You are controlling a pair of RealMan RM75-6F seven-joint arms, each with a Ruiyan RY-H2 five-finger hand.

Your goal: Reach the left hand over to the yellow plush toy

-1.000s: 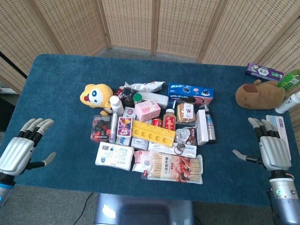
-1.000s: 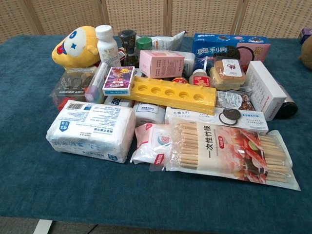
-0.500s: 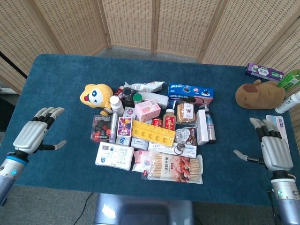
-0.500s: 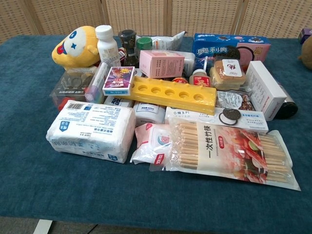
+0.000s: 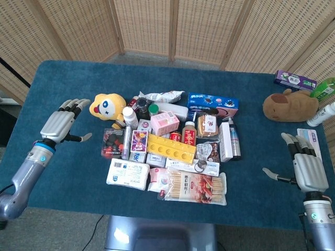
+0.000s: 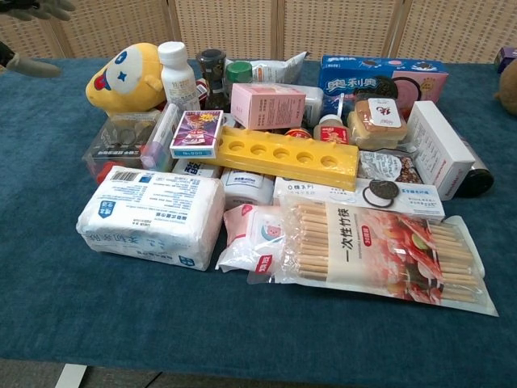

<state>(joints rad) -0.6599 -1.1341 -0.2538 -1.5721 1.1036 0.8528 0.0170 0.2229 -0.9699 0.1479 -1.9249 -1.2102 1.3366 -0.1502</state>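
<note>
The yellow plush toy point(image 5: 107, 107) lies at the far-left corner of the heap of goods, its face turned up; in the chest view the yellow plush toy point(image 6: 123, 78) sits at the upper left. My left hand point(image 5: 64, 123) hovers just left of it, fingers spread, holding nothing, a small gap from the toy. Only the fingertips of the left hand point(image 6: 32, 10) show at the chest view's top-left corner. My right hand point(image 5: 305, 163) hovers open at the near right of the table, far from the heap.
Beside the toy stand a white bottle point(image 5: 130, 116) and a clear box of dark items point(image 5: 112, 141). A yellow tray point(image 5: 171, 148), tissue pack point(image 5: 127, 174) and chopsticks pack point(image 5: 198, 186) fill the middle. A brown plush point(image 5: 289, 105) lies far right.
My left hand has moved up from the near-left table edge toward the yellow plush toy and now shows in the chest view's corner. The right hand has barely shifted.
</note>
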